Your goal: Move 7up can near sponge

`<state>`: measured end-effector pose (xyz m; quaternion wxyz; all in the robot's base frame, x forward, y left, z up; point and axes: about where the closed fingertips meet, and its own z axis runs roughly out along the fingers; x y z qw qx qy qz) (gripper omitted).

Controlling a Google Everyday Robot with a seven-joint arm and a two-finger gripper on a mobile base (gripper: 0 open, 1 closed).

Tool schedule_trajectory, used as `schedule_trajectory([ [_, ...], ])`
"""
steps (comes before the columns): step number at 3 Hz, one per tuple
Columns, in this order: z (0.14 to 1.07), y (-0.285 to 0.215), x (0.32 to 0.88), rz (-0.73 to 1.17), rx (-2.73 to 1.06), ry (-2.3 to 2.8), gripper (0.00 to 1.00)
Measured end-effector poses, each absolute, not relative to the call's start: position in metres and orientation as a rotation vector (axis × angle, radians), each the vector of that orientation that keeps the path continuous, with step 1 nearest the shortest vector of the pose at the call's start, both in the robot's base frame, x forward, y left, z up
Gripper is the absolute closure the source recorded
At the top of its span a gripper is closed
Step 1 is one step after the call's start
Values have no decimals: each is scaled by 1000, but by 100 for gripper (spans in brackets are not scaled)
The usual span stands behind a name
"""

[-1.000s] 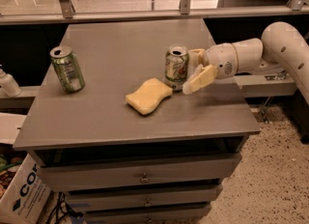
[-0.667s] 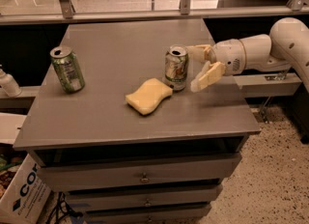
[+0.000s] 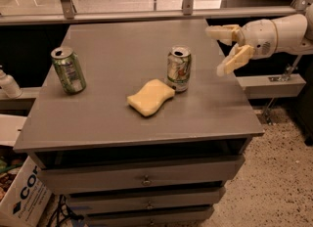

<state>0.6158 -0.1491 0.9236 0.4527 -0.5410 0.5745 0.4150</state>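
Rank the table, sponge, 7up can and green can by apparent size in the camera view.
1. table
2. sponge, slightly wider than either can
3. 7up can and green can: look alike, unranked.
The gripper hangs open above the table's right edge, apart from the 7up can.

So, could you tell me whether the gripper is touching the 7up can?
Apart: camera view shows bare tabletop between the open gripper and the 7up can.
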Motion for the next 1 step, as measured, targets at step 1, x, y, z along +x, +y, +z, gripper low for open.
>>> schedule_trajectory([
  [1,936,-156,621,989,-1326,1405,0],
])
